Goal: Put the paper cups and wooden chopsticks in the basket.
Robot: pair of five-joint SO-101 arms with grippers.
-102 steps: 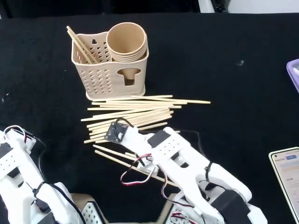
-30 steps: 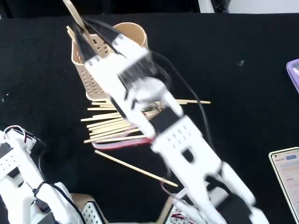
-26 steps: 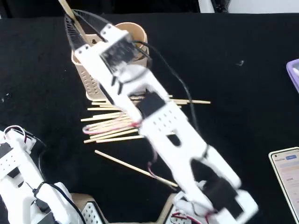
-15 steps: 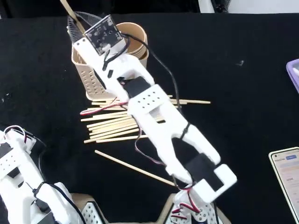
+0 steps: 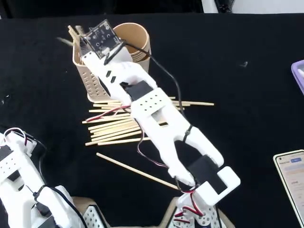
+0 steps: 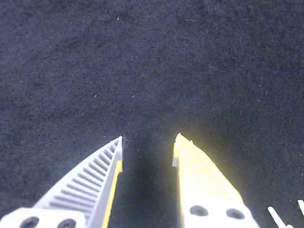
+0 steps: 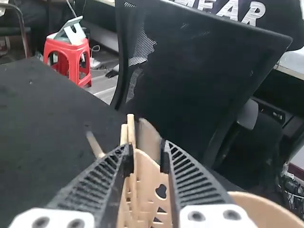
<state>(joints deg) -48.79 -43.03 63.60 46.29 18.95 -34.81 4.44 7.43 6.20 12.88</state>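
Note:
A beige perforated basket point(image 5: 93, 84) stands at the back left of the black table. Stacked paper cups point(image 5: 135, 42) fill its right compartment, and several wooden chopsticks point(image 5: 72, 33) lean in its left one. My right arm point(image 5: 152, 111) stretches over the basket. My right gripper point(image 7: 146, 145) hangs open just above the left compartment, its fingers either side of the chopstick ends point(image 7: 128, 129) and the basket wall point(image 7: 148, 176). A blurred stick point(image 7: 94, 144) slants beside it. A pile of chopsticks point(image 5: 111, 127) lies in front of the basket, and one more chopstick point(image 5: 137, 171) lies nearer. My left gripper point(image 6: 147, 140) is open over bare cloth.
A phone point(image 5: 290, 178) lies at the right table edge and a purple object point(image 5: 299, 71) farther back. The left arm point(image 5: 19, 183) rests at the near left corner. Behind the table stand a dark office chair point(image 7: 199, 71) and a red stool point(image 7: 66, 52).
The right arm rose from the pile with a chopstick and swung to the basket. The stick that poked up above the gripper has dropped toward the left compartment, and the fingers have parted.

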